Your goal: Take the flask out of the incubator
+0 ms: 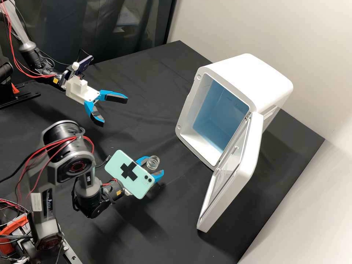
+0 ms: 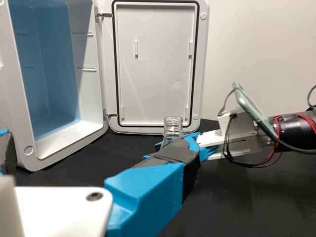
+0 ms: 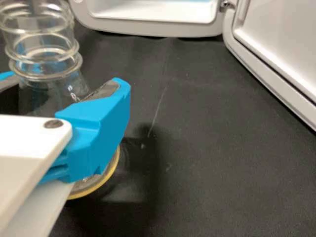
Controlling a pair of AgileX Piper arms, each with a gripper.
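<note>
Flask (image 1: 154,161) held in front of the open incubator (image 1: 253,79).
Right pincer (image 1: 151,168) is clamped around it; left pincer (image 1: 112,109) hangs open, well apart.

The incubator (image 1: 253,80) lies on the bench (image 1: 154,73) at 3 o'clock in the high view; its door (image 1: 234,165) stands at its 5 o'clock; the flask (image 1: 153,161) is outside, at the door's 9 o'clock, between the right gripper's (image 1: 151,167) fingers; the left gripper (image 1: 113,110) hangs at the flask's 11 o'clock, well apart.

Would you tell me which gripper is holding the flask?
The right gripper, nearer the camera, grips the flask; the left gripper hangs open and empty.
</note>
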